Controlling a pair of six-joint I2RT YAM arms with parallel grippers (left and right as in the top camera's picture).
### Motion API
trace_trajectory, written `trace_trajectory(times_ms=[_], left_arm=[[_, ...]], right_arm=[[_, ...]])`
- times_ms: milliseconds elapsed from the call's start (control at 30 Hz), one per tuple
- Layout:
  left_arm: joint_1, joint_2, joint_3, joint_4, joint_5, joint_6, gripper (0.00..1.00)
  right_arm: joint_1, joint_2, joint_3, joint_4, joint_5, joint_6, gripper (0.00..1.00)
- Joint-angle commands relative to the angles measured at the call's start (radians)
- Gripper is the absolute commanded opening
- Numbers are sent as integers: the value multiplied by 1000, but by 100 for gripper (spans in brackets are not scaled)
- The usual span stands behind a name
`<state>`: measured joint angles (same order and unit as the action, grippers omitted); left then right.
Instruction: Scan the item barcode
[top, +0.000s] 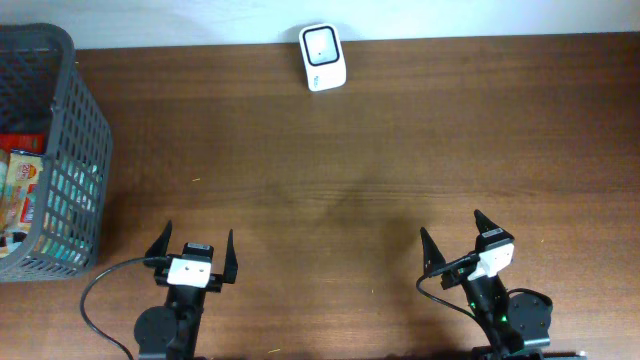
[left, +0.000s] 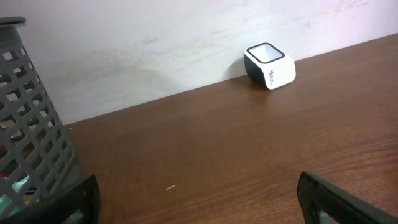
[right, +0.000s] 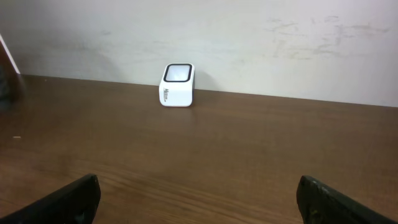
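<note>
A white barcode scanner (top: 322, 57) with a dark window stands at the table's far edge by the wall; it also shows in the left wrist view as the scanner (left: 269, 66) and in the right wrist view as the scanner (right: 177, 85). Packaged items (top: 22, 185) lie inside the grey mesh basket (top: 75, 150) at the far left; no barcode is readable. My left gripper (top: 194, 243) rests open near the front edge, right of the basket, with nothing between its fingers. My right gripper (top: 453, 232) is open and empty at the front right.
The basket wall (left: 31, 143) fills the left side of the left wrist view. A tiny pale sliver (left: 170, 186) lies on the wood ahead of the left gripper. Bare brown table (top: 380, 170) stretches between the grippers and the scanner.
</note>
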<state>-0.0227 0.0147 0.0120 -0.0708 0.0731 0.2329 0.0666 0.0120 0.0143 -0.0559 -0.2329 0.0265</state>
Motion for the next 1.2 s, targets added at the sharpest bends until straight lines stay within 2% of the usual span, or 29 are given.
trace_trajectory(times_ms=[0, 833, 967, 1033, 1167], left_arm=[[-10, 111, -2, 2, 87, 56, 99], [-10, 111, -2, 16, 88, 56, 99], [-9, 111, -2, 69, 99, 56, 99], [-9, 111, 0, 177, 122, 53, 99], [-9, 144, 120, 135, 122, 41, 99]], right_arm=[[5, -8, -9, -1, -2, 8, 99], [5, -8, -9, -1, 2, 8, 99], [5, -8, -9, -1, 2, 8, 99], [5, -8, -9, -1, 2, 8, 99], [5, -8, -9, -1, 2, 8, 99]])
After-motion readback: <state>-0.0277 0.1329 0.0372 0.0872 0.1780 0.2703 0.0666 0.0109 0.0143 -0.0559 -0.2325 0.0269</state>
